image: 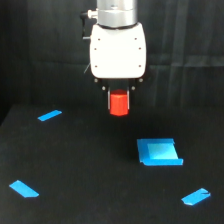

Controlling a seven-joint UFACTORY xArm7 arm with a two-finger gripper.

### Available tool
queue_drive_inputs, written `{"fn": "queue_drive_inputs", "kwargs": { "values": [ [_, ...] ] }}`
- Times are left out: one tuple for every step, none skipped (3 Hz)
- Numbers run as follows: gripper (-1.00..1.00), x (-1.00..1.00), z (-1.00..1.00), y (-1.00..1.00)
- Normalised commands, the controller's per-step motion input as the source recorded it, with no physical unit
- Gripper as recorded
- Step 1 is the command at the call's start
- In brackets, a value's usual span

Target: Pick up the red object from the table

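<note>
The pincer [119, 101] hangs straight down beneath the white arm housing [118, 50], and it has the red block [119, 104] clamped between its two dark fingers, one pressed on each side, closed in only as far as the block's width allows. The block sits upright in that hold, its lower end poking out below the fingertips, and it appears to hang clear of the black bench [90, 165], with dark backdrop behind it rather than bench top under it; that reads as the lift already made or well under way, though how high it is off the surface is hard to judge from this one angle. A side-on squeeze suits a short, stubby piece like this: the flat flanks give the fingers something to bite on, and a vertical approach keeps the block from tipping. Down on the bench, the blue bits lie scattered well apart from the action: a strip [49, 115] at the exterior view's left, another [24, 189] nearer the front corner, a larger folded piece [159, 152] toward the right, and a small one [196, 197] at the front right. None of them is near the pincer, so nothing crowds the carry.
</note>
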Motion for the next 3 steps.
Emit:
{"fn": "queue_drive_inputs", "kwargs": {
  "values": [
    [-0.99,-0.16,0.05,0.03],
    [-0.95,-0.04,0.02,-0.01],
    [-0.96,-0.07,0.13,0.01]
  ]
}}
